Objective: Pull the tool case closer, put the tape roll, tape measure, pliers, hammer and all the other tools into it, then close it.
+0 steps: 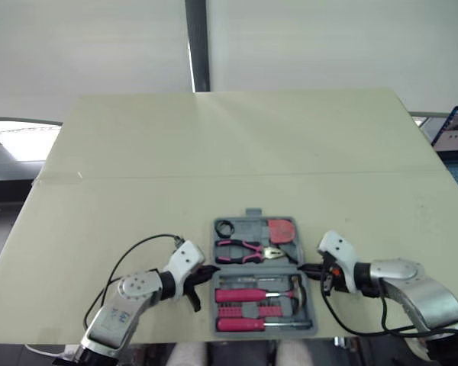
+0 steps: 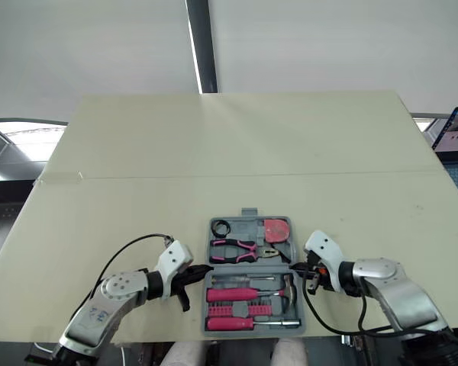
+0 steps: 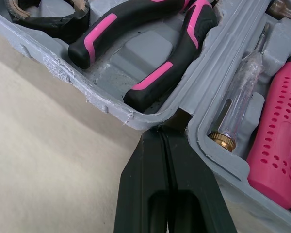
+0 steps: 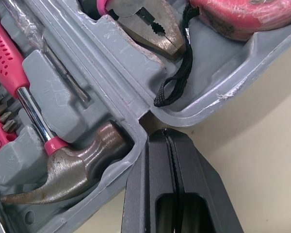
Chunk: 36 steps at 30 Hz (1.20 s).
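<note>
Grey tool case [image 1: 265, 276] sits packed; left pincer [image 1: 212, 270] and right pincer [image 1: 304, 268] (both pressed closed, empty) flank its hinge; I'd fold evenly.

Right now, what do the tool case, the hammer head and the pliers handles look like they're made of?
Tool case: grey moulded plastic, matte, with scuffed, whitened edges. Hammer head: dull, worn steel, likely. Pliers handles: black-and-pink grips, probably rubbery plastic.

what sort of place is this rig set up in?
Probably a lab or office test space: a plain pale table before a bare white wall, what looks like a laptop screen at the right edge, and an open tool case.
</note>
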Available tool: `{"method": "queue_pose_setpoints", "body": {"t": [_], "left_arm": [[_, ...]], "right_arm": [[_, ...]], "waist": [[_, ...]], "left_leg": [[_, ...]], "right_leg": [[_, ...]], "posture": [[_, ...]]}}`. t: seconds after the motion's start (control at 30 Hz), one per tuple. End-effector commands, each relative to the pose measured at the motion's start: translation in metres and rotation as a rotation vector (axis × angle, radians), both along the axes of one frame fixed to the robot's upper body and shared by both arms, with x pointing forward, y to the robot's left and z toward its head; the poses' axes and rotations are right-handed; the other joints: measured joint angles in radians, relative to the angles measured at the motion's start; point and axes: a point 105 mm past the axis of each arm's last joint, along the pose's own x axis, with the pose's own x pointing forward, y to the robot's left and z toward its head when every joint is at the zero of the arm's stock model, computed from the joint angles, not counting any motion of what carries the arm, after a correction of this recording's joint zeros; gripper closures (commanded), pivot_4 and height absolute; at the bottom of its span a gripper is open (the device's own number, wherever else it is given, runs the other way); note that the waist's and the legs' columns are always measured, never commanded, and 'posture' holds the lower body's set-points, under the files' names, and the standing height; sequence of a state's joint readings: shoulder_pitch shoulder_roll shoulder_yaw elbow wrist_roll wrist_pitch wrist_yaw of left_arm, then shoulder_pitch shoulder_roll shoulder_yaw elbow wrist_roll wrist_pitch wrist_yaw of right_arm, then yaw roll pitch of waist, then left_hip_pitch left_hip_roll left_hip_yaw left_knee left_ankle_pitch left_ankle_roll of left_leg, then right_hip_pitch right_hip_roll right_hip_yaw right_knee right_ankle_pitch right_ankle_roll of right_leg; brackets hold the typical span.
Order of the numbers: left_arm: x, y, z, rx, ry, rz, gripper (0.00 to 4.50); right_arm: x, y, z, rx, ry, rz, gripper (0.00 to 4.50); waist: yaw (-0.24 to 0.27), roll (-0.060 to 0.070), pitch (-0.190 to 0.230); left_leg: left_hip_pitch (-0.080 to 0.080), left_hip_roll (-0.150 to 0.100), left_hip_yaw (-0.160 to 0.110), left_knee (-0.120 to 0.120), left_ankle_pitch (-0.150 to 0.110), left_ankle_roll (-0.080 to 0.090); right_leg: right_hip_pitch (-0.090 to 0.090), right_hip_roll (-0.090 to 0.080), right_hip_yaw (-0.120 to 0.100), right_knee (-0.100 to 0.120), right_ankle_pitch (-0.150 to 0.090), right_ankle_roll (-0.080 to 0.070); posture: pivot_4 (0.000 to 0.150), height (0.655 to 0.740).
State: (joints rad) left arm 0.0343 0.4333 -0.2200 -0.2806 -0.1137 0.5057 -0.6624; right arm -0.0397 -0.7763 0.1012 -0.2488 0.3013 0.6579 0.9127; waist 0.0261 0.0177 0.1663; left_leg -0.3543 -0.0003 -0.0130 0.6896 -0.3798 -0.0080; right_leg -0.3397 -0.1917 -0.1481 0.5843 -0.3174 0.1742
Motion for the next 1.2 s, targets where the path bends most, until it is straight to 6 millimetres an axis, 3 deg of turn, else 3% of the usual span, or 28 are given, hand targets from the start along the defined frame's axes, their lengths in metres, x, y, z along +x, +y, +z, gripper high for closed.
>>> {"method": "queue_pose_setpoints", "body": {"t": [0.03,0.3,0.5,0.7,0.8,0.93,1.07,1.2], "left_arm": [[-0.015,-0.013,-0.006,-0.021,0.047,-0.048,4.5],[-0.018,-0.011,-0.007,-0.015,0.053,-0.035,4.5],[-0.013,0.003,-0.009,0.014,0.041,0.013,4.5],[-0.015,0.049,0.0,0.023,0.024,0.094,4.5],[-0.03,0.059,0.014,-0.084,0.073,0.073,4.5],[-0.069,0.055,0.033,-0.159,0.14,-0.095,4.5],[-0.073,0.04,0.05,-0.186,0.068,-0.156,4.5],[-0.067,0.016,0.052,-0.18,0.005,-0.223,4.5]], "right_arm": [[-0.004,0.007,0.007,0.031,-0.005,0.039,4.47],[-0.003,0.007,0.006,0.028,-0.005,0.038,4.47],[0.001,-0.003,0.005,0.005,-0.016,-0.002,4.47],[0.004,-0.035,0.016,-0.023,-0.052,-0.091,4.47],[0.01,-0.045,0.03,0.021,-0.103,-0.147,4.47],[0.018,-0.053,0.044,0.138,-0.133,-0.261,4.47],[0.021,-0.053,0.045,0.249,-0.075,-0.319,4.47],[0.025,-0.045,0.047,0.341,-0.007,-0.33,2.76]], "waist": [[0.0,0.0,0.0],[0.0,0.0,0.0],[0.0,0.0,0.0],[-0.001,0.0,0.0],[-0.005,0.0,0.0],[-0.003,-0.002,0.001],[0.006,-0.001,0.001],[0.002,-0.001,0.001]], "left_leg": [[0.0,0.0,0.0,0.0,0.0,0.0],[0.0,0.0,0.0,0.0,0.0,0.0],[0.0,0.0,0.0,0.0,0.0,0.0],[0.0,0.0,0.001,0.0,0.0,0.0],[0.0,0.001,0.002,-0.001,0.0,0.0],[0.0,0.001,0.003,-0.003,0.0,0.0],[0.0,0.001,0.003,-0.002,0.0,0.0],[0.001,0.001,0.003,-0.002,0.0,0.0]], "right_leg": [[0.0,0.0,0.0,0.0,0.0,0.0],[0.0,0.0,0.0,0.0,0.0,0.0],[0.0,0.0,0.0,0.0,0.0,0.0],[0.0,0.0,0.0,-0.001,0.0,0.0],[-0.001,0.0,0.0,-0.001,-0.001,-0.001],[-0.002,0.0,0.001,-0.001,-0.001,-0.001],[-0.001,0.0,0.002,-0.002,-0.001,-0.001],[-0.001,0.0,0.003,-0.001,-0.001,-0.001]], "posture": [[0.15,0.7373],[0.15,0.7373],[0.15,0.7373],[0.15,0.7373],[0.15,0.7373],[0.15,0.7373],[0.15,0.7373],[0.15,0.7373]]}}
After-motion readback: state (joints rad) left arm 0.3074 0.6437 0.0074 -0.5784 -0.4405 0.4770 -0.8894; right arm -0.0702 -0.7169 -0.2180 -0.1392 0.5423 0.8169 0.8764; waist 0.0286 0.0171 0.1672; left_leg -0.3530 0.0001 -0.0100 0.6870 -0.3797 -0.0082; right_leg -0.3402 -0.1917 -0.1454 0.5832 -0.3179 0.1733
